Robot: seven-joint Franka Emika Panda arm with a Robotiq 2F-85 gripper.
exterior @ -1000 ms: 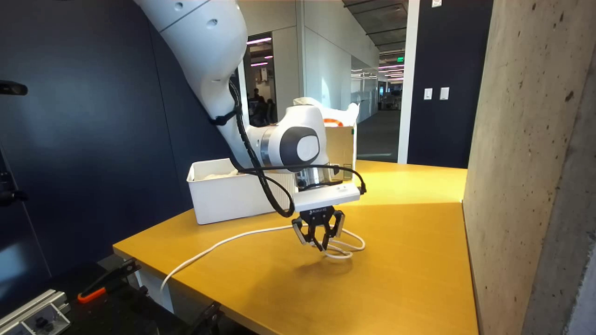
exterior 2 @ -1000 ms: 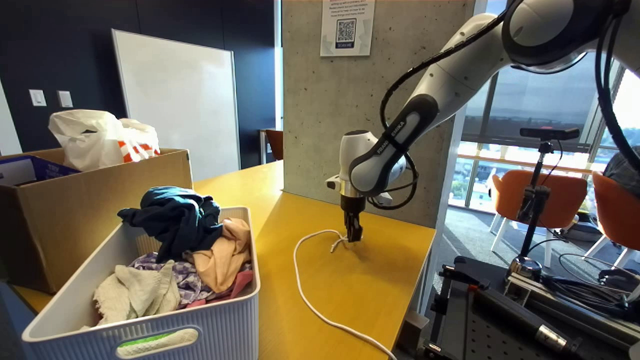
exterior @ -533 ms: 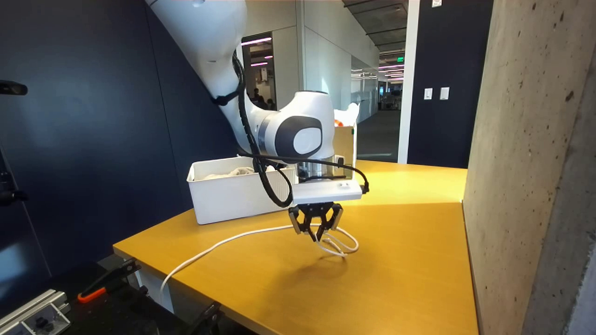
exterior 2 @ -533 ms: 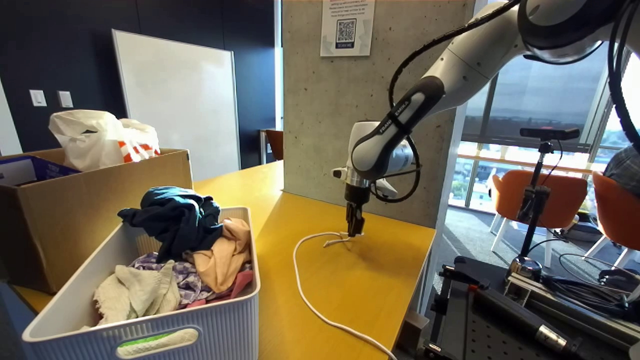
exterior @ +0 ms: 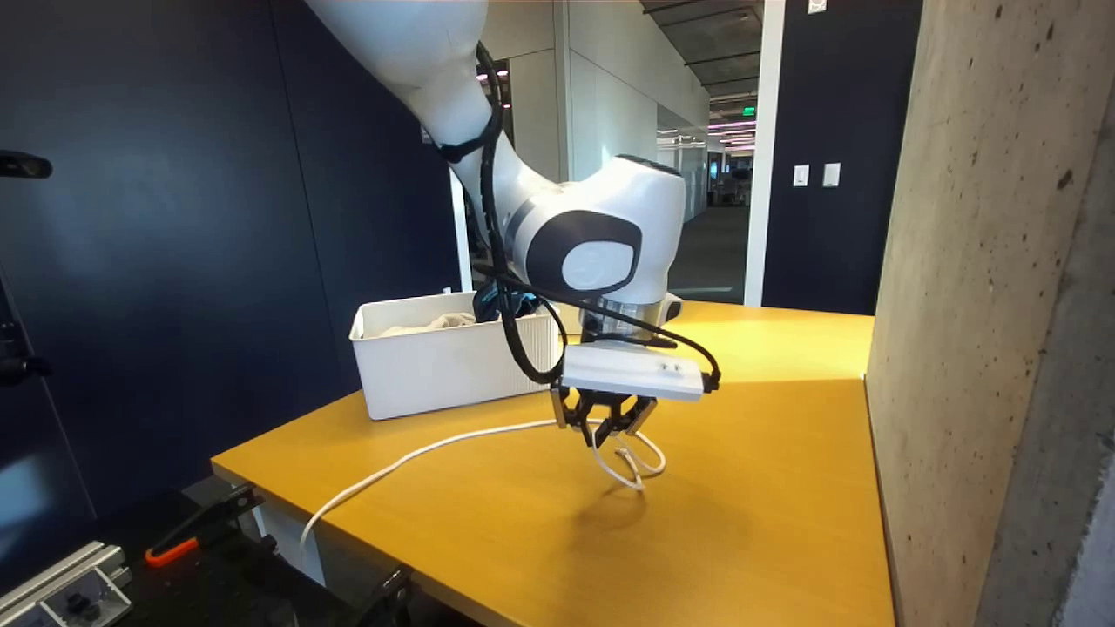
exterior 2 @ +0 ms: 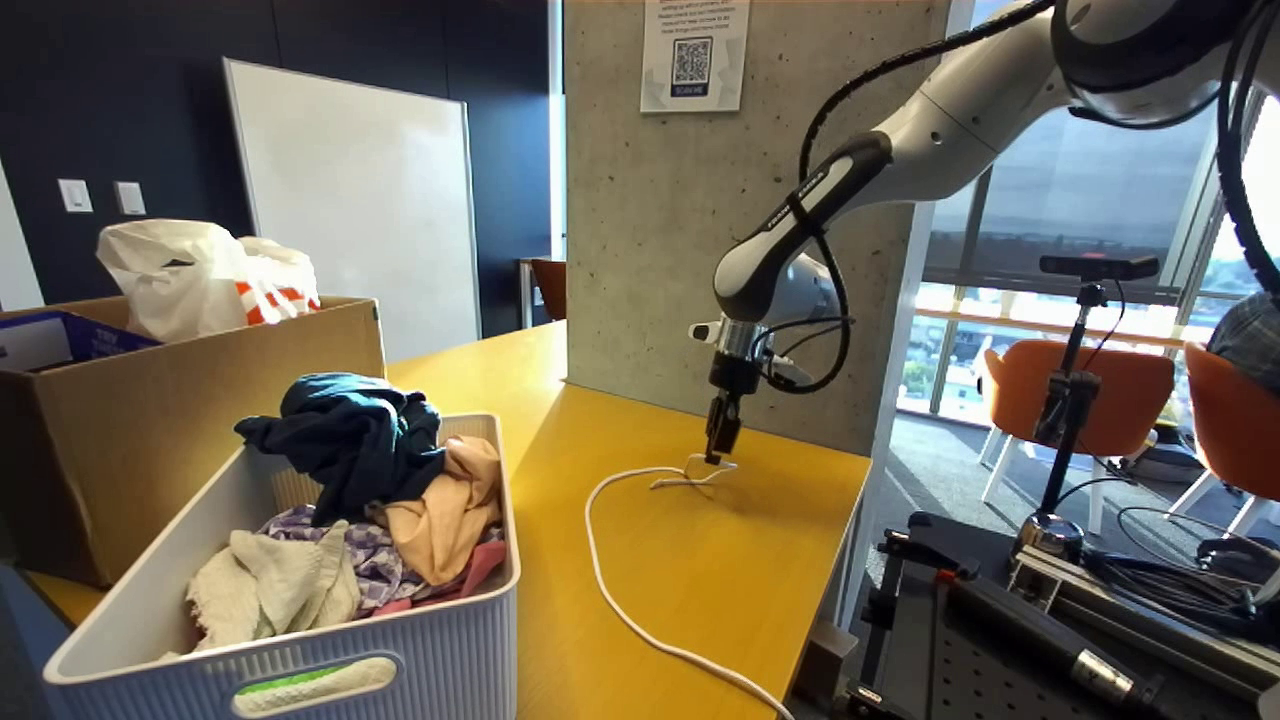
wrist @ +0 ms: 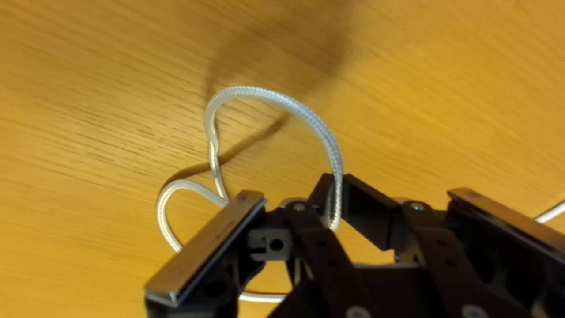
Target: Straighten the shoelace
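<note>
Two black fingertips (wrist: 366,203) of my dark, hinged gripper (wrist: 336,194) are closed on a thin, white, braided shoelace (wrist: 265,94), pinching it just above a yellow, wood-grained table (exterior: 766,488). In the wrist view the shoelace leaves my grip in one broad arc, bends sharply back and runs into a smaller loop, part of which my gripper hides. In an exterior view I see the gripped stretch slope down from my fingertips to the loops, bunched below and beside my gripper, while the rest of the shoelace runs in a long, loose curve across the table and hangs over its edge. My white, jointed arm (exterior: 645,200) is bent above. Well apart from my grip, on the same table, stands a white, ribbed, rectangular bin (exterior 2: 460,650) heaped with crumpled cloths (exterior 2: 350,440) in dark blue, peach, cream and checked purple. A brown cardboard box (exterior 2: 220,400) stands just beside the bin, a white plastic bag (exterior 2: 175,275) showing above its rim, and a grey concrete pillar (exterior 2: 640,270) rises by the table
</note>
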